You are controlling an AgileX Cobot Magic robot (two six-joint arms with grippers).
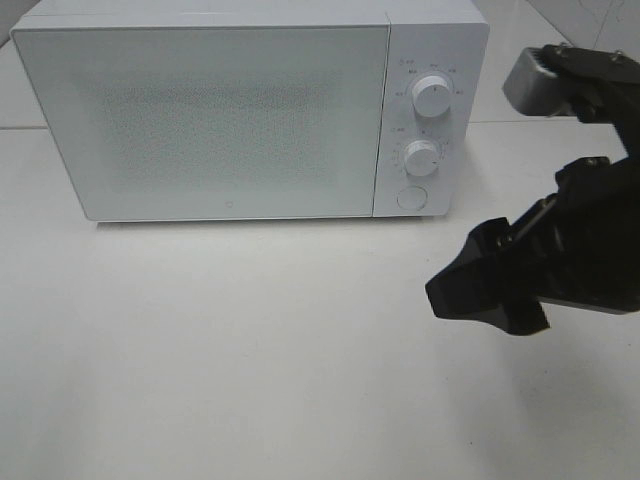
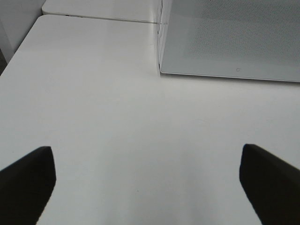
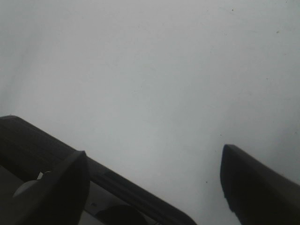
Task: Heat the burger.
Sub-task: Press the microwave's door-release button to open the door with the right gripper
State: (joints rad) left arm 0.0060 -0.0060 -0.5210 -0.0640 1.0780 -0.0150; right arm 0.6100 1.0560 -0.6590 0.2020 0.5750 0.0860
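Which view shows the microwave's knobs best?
The exterior high view: the upper knob and lower knob face the camera on the microwave. The left wrist view catches only part of the door, no knobs; the right wrist view shows none of it.

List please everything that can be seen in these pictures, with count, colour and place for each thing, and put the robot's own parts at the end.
microwave: one, white, at the back of the table, door closed, inside not visible
knobs: two, white, on the microwave's right-hand panel, upper above lower
button: one, white, round, below the lower knob
table: one, white, under the microwave
burger: none in view in any picture
left gripper: one, black fingers, open, over bare table in front of the microwave, holding nothing
right gripper: one, black, open, on the right of the high view near the microwave's control panel, holding nothing
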